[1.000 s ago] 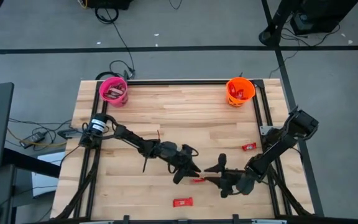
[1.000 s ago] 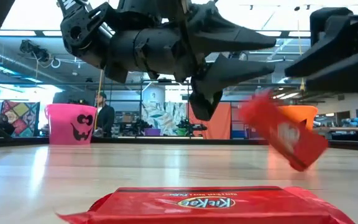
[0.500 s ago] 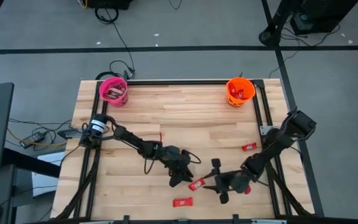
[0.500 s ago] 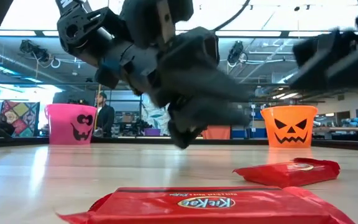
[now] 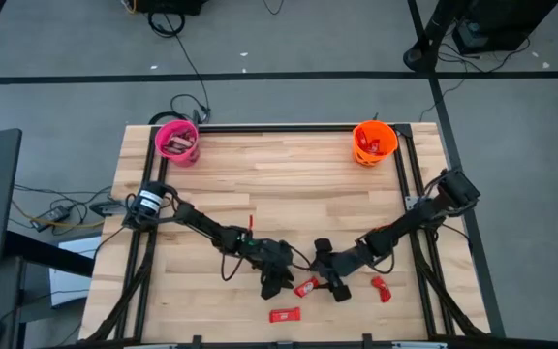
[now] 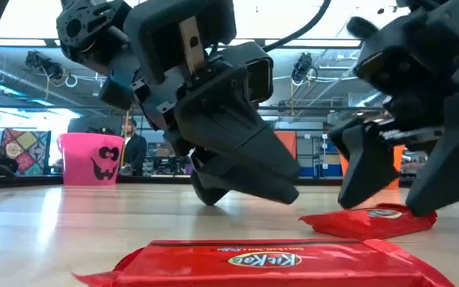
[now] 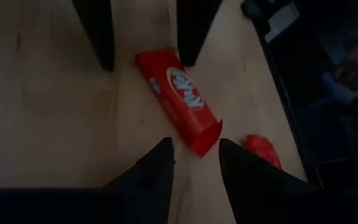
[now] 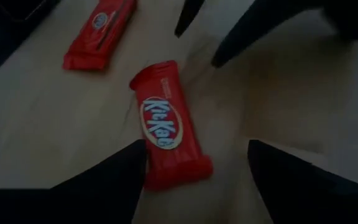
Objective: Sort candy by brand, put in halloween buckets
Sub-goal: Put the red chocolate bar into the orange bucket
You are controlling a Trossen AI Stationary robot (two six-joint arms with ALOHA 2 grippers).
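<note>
Both arms reach low over the near bench (image 5: 260, 184). Left gripper (image 5: 277, 283) and right gripper (image 5: 333, 283), fingers spread and empty, flank a flat red candy bar (image 5: 306, 287). The high and low views show both buckets (image 5: 177, 142) far off.

Left gripper (image 5: 279, 283) low, right gripper (image 5: 331, 285) jaws wide
</note>
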